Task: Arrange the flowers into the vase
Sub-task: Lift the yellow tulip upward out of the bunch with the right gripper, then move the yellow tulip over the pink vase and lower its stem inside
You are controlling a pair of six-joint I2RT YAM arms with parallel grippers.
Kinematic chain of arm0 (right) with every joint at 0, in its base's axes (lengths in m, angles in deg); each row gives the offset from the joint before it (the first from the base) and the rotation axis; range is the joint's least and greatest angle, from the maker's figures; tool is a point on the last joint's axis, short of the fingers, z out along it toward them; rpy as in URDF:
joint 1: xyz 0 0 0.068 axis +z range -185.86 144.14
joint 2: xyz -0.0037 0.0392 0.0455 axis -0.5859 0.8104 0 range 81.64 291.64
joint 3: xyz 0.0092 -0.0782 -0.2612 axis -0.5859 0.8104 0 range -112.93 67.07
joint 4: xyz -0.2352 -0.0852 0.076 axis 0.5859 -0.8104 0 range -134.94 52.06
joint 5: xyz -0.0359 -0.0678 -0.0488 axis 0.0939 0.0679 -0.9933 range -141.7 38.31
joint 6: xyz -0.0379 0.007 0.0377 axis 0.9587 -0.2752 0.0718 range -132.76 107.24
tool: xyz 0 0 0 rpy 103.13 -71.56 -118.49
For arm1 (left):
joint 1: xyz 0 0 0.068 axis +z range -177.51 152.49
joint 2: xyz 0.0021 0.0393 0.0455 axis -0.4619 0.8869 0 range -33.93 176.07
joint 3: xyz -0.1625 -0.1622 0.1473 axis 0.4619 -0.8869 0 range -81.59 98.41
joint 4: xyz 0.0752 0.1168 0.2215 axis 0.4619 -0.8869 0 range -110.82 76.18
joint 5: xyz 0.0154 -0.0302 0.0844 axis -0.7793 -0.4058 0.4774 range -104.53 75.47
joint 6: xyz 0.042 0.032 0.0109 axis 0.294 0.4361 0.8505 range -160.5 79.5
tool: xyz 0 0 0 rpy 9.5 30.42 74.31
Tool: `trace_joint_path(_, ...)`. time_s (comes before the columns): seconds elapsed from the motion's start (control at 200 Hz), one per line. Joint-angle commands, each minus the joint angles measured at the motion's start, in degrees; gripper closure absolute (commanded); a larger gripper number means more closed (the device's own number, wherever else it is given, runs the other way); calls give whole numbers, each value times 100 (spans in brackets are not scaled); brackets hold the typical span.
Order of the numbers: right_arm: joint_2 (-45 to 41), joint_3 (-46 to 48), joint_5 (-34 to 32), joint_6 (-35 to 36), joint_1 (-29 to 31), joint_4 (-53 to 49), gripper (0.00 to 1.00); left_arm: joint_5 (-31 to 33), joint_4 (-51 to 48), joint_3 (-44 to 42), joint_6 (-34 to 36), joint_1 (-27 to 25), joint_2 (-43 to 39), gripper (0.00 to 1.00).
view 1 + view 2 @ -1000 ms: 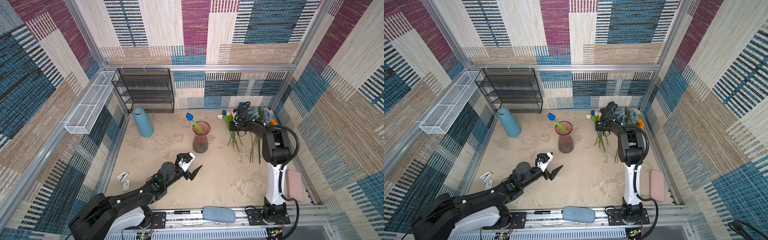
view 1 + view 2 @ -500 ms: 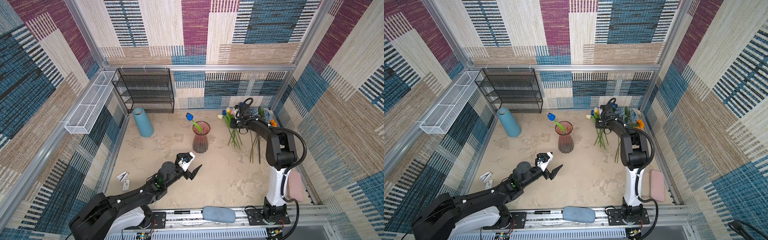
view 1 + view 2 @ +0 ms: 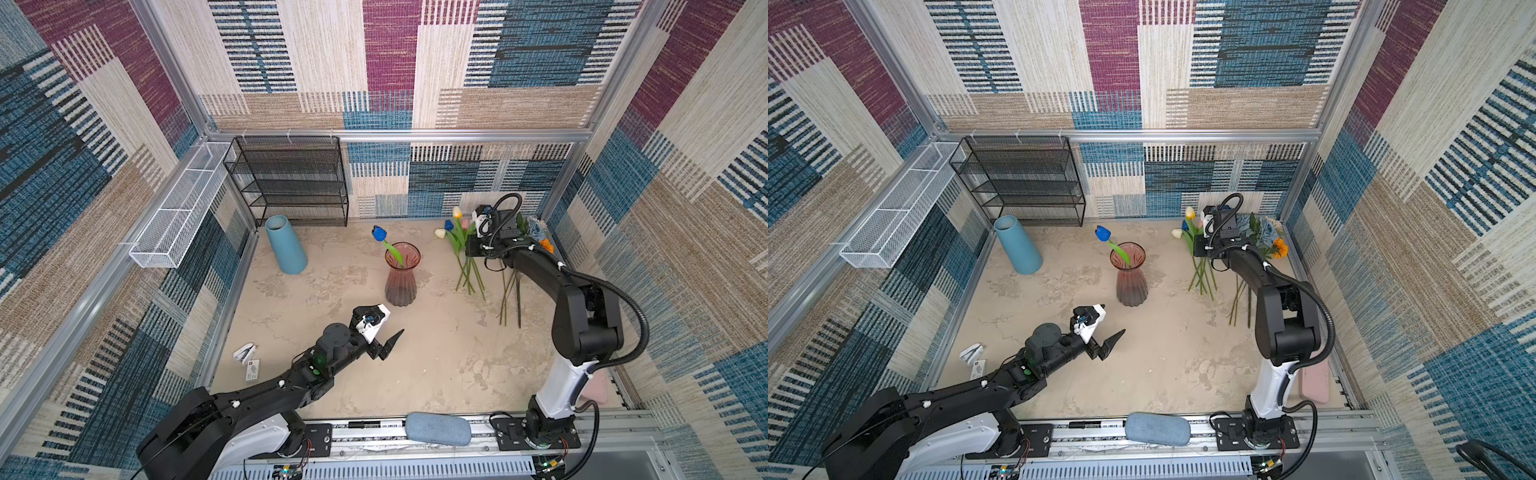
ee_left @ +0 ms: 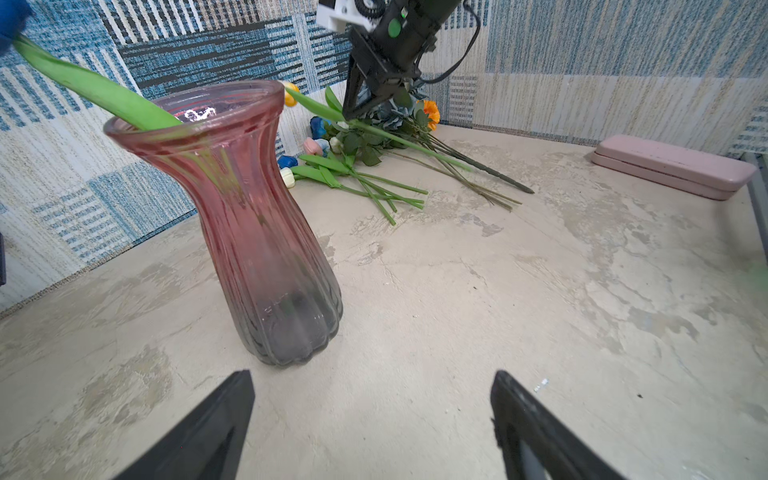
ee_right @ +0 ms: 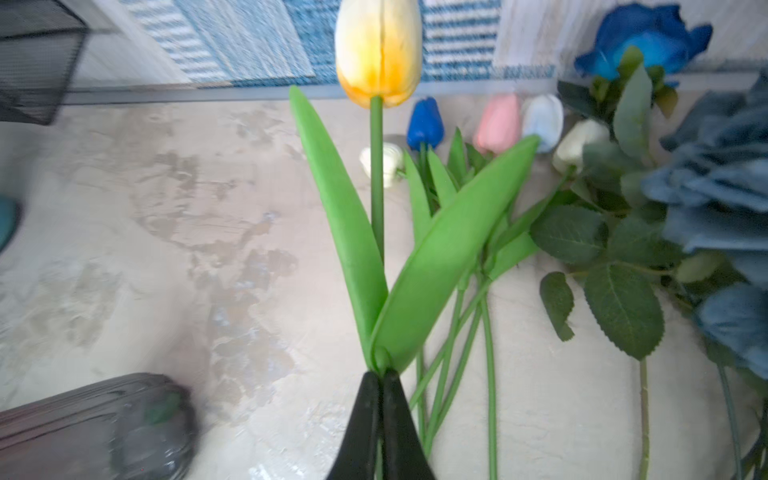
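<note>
One flower is in place so far: a blue tulip stands in the pink glass vase at the centre of both top views, with its stem leaning over the rim toward the upper left. A second looks to be on its way. The right fingers are pressed together on the stem of a yellow tulip, just below where its two leaves split. They hold its bloom end raised off the counter in the upper right of the floor area, well apart from the vase. I cannot tell whether the tail of its stem is clear of the pile.

The other flowers lie in a loose pile under and beside that arm: several small tulips, a dusty-blue rose bunch, a deep-blue rose and an orange bloom. By my reckoning, most of the job is ahead.

The left fingers are spread wide with nothing between them, well above the counter just below the pink vase in both top views.

As for containers, the pink vase holds only the blue tulip. A light-blue vase at the upper left of the counter has nothing sticking out of it. The black wire shelf behind it and the white wire basket on the left wall show nothing inside. A pink case at the lower right is closed.
</note>
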Motion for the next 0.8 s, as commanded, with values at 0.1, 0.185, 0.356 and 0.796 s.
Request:
trace_joint_path(0.1, -1065, 939, 1493, 282, 17, 1843, 100, 36, 80, 2, 100, 4, -62, 8)
trace_joint_path(0.185, -1378, 1225, 1928, 221, 18, 2293, 100, 28, 81, 11, 102, 4, -62, 8)
trace_joint_path(0.356, -1943, 1711, 2684, -385, 96, 3504, 100, 53, 82, -2, 109, 4, -71, 8)
trace_joint_path(0.796, -1642, 1119, 2703, -2346, 994, 6541, 100, 107, 88, -50, 126, 4, -193, 8)
